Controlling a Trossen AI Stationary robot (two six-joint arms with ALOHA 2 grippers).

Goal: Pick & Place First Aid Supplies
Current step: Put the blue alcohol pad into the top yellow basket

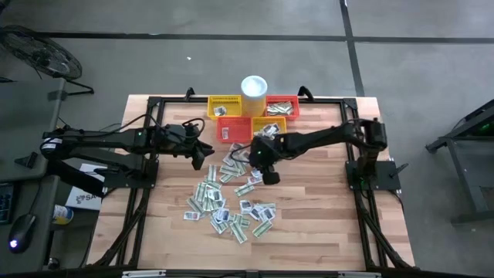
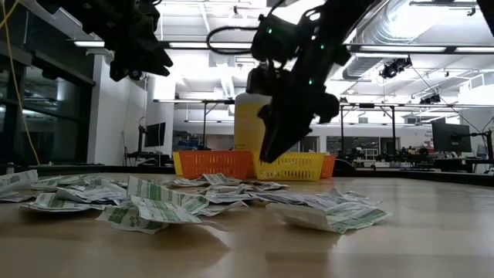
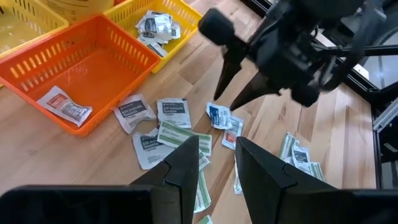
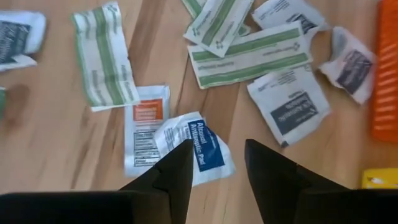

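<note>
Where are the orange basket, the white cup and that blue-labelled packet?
orange basket (image 3: 127,59): left wrist view, on its rim.
white cup (image 1: 254,85): high view, on its top.
blue-labelled packet (image 4: 202,146): right wrist view, on its label.

Wood counter (image 1: 324,224): sachets (image 1: 231,202) scattered mid-counter; yellow/orange baskets (image 1: 234,127) + white cup (image 1: 254,86) at far edge.

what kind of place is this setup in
Probably a robotics lab or workshop in a large industrial hall: a wooden table on a bare concrete floor, exposed ducts and strip lights overhead, and monitors on benches behind the table.
</note>
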